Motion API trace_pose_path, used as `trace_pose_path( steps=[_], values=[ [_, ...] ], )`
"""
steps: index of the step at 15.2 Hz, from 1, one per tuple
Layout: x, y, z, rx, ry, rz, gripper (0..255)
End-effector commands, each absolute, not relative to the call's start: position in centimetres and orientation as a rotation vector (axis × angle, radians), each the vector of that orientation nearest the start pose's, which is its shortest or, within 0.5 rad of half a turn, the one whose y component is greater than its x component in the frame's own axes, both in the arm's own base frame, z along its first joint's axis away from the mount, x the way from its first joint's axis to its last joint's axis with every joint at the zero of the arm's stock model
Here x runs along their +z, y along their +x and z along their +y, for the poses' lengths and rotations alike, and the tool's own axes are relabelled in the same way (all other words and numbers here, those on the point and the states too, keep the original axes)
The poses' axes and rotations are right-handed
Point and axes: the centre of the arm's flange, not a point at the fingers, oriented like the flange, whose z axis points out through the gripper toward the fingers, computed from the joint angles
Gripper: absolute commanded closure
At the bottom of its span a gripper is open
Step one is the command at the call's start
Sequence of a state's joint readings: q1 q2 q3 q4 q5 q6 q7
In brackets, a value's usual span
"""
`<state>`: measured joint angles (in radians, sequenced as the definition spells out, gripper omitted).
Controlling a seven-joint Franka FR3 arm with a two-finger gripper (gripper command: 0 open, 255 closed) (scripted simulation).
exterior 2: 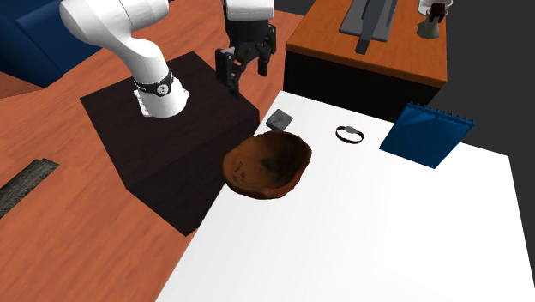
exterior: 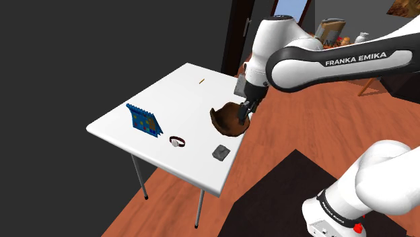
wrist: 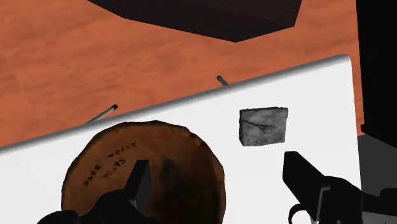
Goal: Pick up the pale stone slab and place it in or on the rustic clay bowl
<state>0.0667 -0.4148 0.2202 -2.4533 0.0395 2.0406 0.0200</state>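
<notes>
A white bench [exterior: 182, 94] stands on a reddish wooden floor [exterior: 276, 134]. The white arm [exterior: 323, 60] rises from the dark stand [exterior: 283, 195] at the lower right and reaches left across the view. Its black hand [exterior: 246, 114] points down over the brown bowl [exterior: 227, 121], at the bowl's right rim. The small grey slab [exterior: 220, 153] lies flat near the bench's front edge, apart from the bowl. To its left lies a small ring-shaped band [exterior: 177, 141], then a blue notebook [exterior: 145, 122]. A tiny orange stick [exterior: 200, 81] lies near the far edge.
</notes>
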Motion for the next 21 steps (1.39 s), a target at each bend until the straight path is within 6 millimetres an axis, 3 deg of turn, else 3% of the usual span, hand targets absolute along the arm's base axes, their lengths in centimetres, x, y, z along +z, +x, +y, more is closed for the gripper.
trace_pose_path(
  steps=[1, 12, 21],
  values=[
    [42.5, 40.9, 13.9, 0.011, -3.169, -0.382, 0],
    [31.7, 45.5, 21.8, 0.087, -3.147, -0.460, 0],
    [27.7, 45.3, 21.6, 0.087, -3.147, -0.460, 0]
  ],
)
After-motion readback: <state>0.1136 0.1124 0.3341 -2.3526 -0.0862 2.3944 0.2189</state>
